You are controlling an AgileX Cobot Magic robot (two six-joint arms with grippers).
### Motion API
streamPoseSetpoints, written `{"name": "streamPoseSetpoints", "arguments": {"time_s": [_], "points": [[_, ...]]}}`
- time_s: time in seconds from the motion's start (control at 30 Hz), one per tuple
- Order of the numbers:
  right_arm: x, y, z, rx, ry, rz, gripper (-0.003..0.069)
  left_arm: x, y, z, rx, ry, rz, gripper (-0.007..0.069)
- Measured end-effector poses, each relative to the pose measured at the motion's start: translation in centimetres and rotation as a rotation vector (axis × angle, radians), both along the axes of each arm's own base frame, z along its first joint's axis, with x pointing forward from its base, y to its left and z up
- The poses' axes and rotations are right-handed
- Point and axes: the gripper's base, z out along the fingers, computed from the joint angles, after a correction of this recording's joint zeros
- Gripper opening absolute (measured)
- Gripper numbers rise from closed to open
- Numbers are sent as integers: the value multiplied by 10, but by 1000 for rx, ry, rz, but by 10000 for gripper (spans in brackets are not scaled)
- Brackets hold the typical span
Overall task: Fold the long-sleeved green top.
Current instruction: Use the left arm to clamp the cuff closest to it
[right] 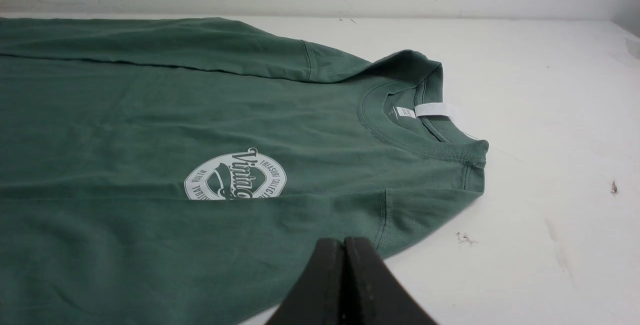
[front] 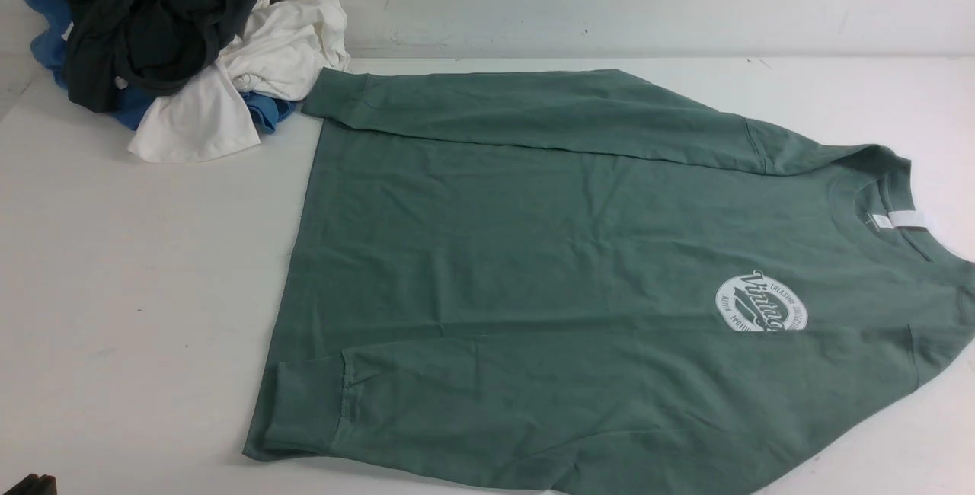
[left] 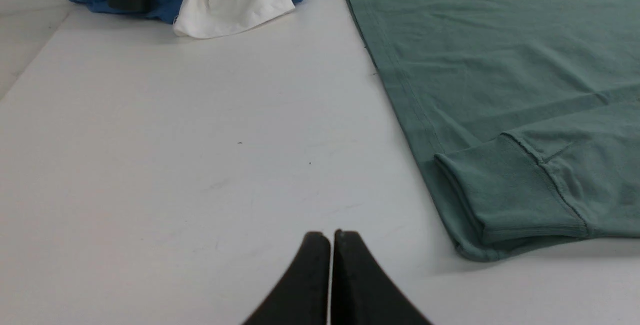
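A: Where's the green long-sleeved top (front: 533, 251)?

B: Flat on the white worktop (front: 137, 289), face up, collar to the robot's right, hem to its left. Both sleeves are laid in over the body. The far one runs along the back edge. The near one crosses the lower half of the round white logo (front: 762, 304).

A: Neck label?

B: White, showing inside the collar (front: 903, 221).

A: Grippers?

B: The left gripper (left: 331, 237) has its black fingers pressed together and holds nothing. It is over bare worktop, near the near sleeve's ribbed cuff (left: 505, 190) but apart from it. The right gripper (right: 344, 242) is also pressed together, in the air short of the near shoulder seam. It doesn't touch the cloth.

A: Anything else out?

B: A heap at the far left corner: a dark garment (front: 152, 15) on top, a white garment (front: 251, 76) and a blue garment (front: 46, 30) under it. The white one lies just beside the far cuff.
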Motion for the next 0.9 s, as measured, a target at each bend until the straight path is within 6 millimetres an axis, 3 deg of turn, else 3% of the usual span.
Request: {"name": "streamPoseSetpoints", "arguments": {"time_s": [0.9], "points": [[0,0,0,-5,0,1,-10,0,0,0,12,-1,-3,-7]]}}
